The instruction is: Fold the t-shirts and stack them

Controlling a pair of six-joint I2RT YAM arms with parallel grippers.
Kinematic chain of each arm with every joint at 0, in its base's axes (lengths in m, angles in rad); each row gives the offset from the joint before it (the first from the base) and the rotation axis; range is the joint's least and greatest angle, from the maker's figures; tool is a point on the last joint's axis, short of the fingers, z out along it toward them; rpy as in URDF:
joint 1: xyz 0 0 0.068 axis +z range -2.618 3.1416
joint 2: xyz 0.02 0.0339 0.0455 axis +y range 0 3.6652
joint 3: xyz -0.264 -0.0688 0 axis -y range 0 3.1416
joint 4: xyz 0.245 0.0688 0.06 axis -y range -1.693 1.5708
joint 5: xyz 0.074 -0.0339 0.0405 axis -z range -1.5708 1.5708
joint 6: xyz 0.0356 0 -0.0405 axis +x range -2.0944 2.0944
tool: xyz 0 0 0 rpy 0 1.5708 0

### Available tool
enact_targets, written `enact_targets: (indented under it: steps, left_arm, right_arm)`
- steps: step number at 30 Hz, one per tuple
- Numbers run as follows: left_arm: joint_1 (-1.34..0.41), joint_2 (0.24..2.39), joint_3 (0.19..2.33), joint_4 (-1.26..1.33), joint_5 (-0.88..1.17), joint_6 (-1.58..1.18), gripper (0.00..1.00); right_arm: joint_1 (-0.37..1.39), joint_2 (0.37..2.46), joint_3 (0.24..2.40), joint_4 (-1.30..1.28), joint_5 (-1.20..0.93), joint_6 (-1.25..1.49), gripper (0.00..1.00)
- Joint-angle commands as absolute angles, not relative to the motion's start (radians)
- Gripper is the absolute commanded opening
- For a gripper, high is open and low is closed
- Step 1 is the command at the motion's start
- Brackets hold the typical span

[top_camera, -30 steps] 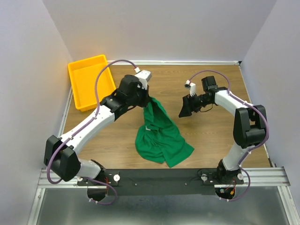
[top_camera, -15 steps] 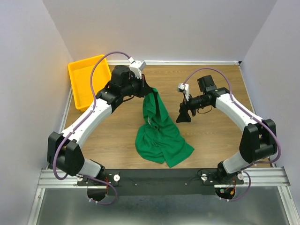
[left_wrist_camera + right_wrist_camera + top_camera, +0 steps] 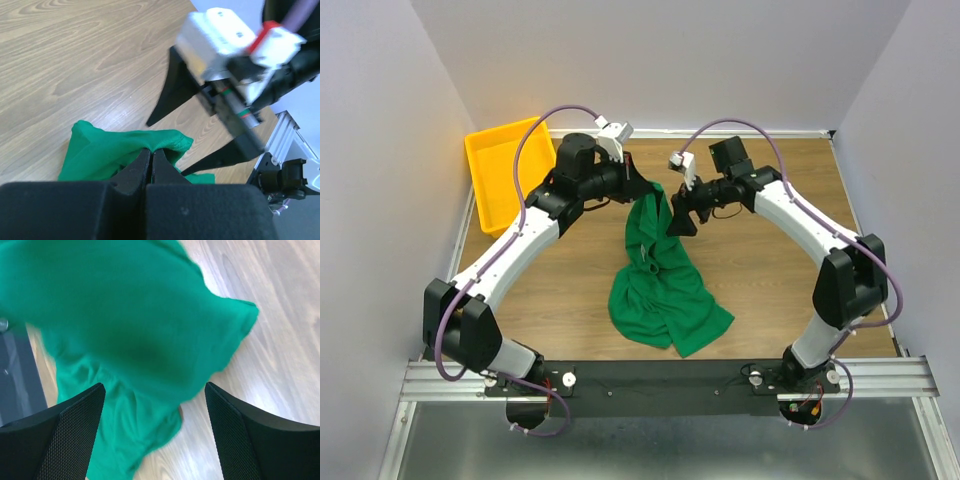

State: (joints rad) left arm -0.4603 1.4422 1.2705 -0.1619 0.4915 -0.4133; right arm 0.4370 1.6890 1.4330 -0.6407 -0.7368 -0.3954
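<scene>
The soft, crumpled dark green t-shirt [image 3: 665, 295] was recorded pinched at a peaked fold by the closed left tool [image 3: 151, 156], its lower folds heaped on the wood-grain table [image 3: 770, 270], the right tool [image 3: 154, 387] spread wide open just beside the raised cloth.

A wooden table [image 3: 770, 285] carried a yellow tray [image 3: 500, 172] at its far left corner and the crumpled lower part of a green shirt [image 3: 665, 295] near its middle.

A robot test cell in a lab: plain pale walls [image 3: 670, 60] box in a wood-grain tabletop [image 3: 760, 285]. An aluminium rail [image 3: 900, 378], well nearer than the left pincer [image 3: 645, 190], carries the cabled left arm [image 3: 510, 260] and right arm [image 3: 800, 225].
</scene>
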Motion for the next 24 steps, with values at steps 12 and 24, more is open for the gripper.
enact_targets:
  steps: [12,24]
  left_arm:
    - [-0.454,1.433,1.391,-0.153,0.515,-0.433,0.00]
    - [-0.457,1.689,1.906,-0.164,0.563,-0.431,0.00]
  right_arm:
    - [0.411,1.718,1.520,-0.555,-0.640,-0.250,0.01]
    - [0.213,1.623,1.779,-0.574,-0.563,-0.293,0.01]
